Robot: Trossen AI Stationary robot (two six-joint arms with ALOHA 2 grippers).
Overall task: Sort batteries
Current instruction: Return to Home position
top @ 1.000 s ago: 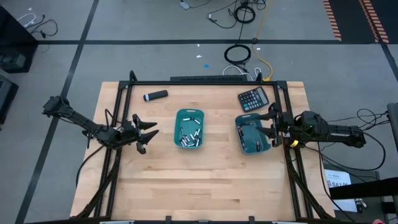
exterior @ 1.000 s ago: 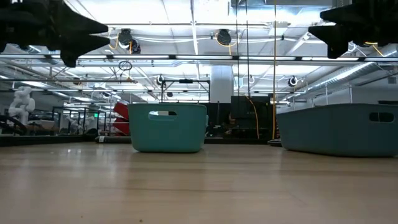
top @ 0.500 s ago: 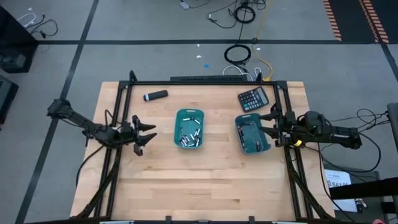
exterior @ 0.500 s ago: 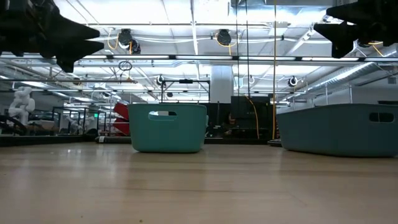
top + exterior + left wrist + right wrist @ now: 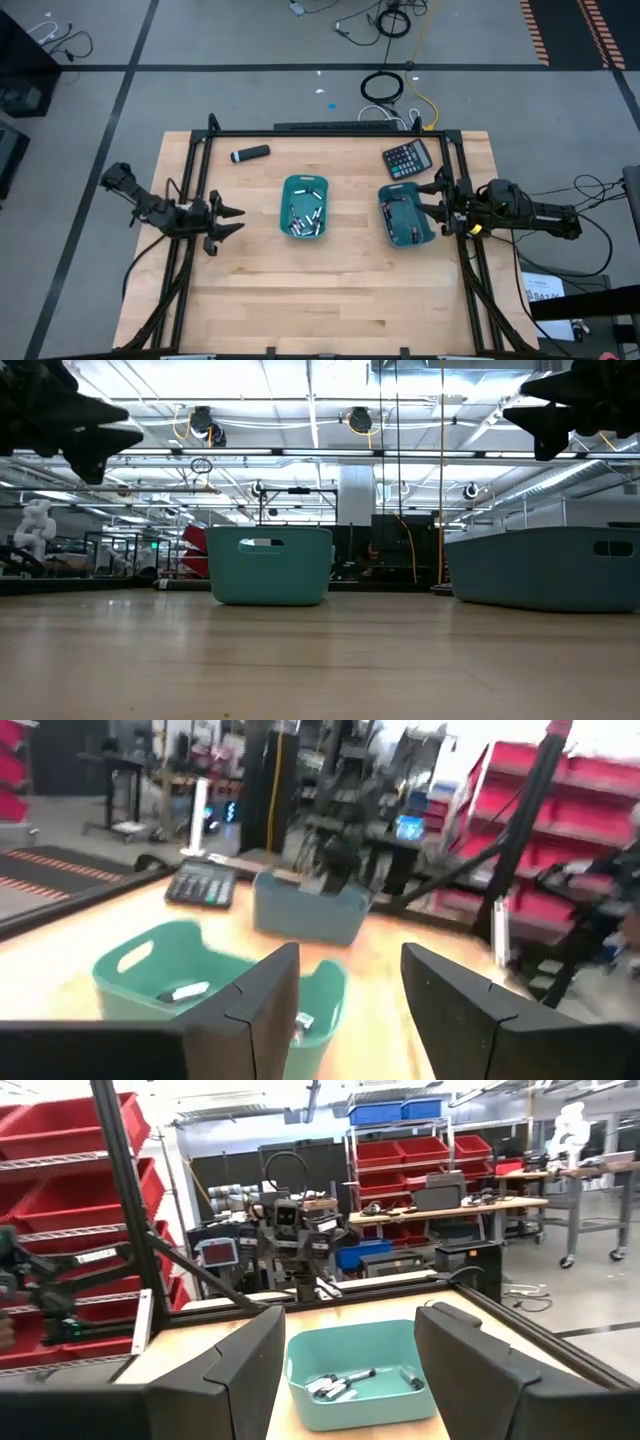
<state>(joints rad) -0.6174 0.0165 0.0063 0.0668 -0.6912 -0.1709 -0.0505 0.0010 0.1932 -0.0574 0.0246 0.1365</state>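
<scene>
The left pincer (image 5: 236, 220) hangs over the table's (image 5: 330, 300) left side, fingers apart, holding nothing. Batteries (image 5: 303, 214) lie in the middle bin (image 5: 304, 180); more lie in the right bin (image 5: 409, 244), a calculator (image 5: 407, 158) behind it. The right pincer (image 5: 432, 207) hovers at that bin's outer edge, fingers apart, empty.
</scene>
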